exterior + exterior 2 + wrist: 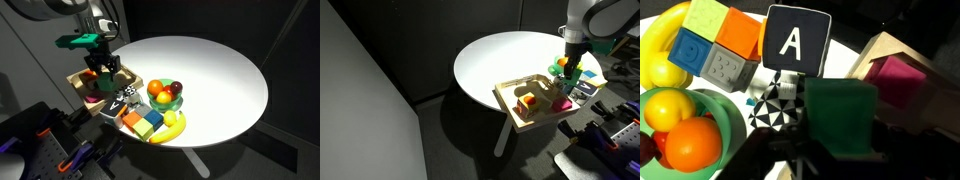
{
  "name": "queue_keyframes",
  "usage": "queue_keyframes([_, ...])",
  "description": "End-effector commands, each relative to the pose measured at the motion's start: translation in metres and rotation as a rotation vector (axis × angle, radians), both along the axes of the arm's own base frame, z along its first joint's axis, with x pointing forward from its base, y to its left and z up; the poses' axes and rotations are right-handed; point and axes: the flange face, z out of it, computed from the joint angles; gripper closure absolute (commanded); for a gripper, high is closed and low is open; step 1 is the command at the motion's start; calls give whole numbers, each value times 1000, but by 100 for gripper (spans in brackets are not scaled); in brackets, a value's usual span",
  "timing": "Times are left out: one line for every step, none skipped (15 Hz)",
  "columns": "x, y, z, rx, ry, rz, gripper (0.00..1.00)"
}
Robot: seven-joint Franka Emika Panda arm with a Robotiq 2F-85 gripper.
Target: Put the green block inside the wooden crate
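In the wrist view my gripper [840, 135] is shut on the green block [840, 118], which fills the space between the dark jaws. The wooden crate [872, 55] lies just to the right of it, with a magenta block [902, 80] inside. In both exterior views the gripper [100, 66] [568, 66] hangs over the crate [80, 80] [510, 100], at the side nearest the fruit bowl. The crate also holds a yellow-orange block [527, 100].
A green fruit bowl [732, 120] [176, 103] with an orange [690, 145] and other fruit stands beside the crate. Coloured blocks [725, 45] [145, 120], a banana [658, 55] [172, 128] and a black block with an A [795, 40] lie near the round white table's [220, 70] edge.
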Motion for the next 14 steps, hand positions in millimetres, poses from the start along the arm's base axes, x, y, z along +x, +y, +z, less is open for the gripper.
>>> queue_keyframes([0,0,0,0,1,0,47])
queue_keyframes([0,0,0,0,1,0,72])
queue_keyframes([1,2,1,-1,1,4,72])
queue_keyframes([3,5,3,0,-3,7,72])
queue_keyframes([5,7,4,4,-5,7,72])
queue_keyframes([7,10,6,9,-12,12,72])
queue_keyframes([9,13,8,17,-22,23,72])
queue_keyframes([11,17,10,25,-37,37,72])
queue_keyframes([13,21,11,32,-51,49,72])
queue_keyframes([16,26,12,42,-65,62,72])
queue_keyframes([18,31,12,52,-82,75,72])
queue_keyframes([20,36,12,64,-97,88,72])
queue_keyframes([22,41,12,74,-113,98,72])
queue_keyframes([25,46,11,88,-127,112,72])
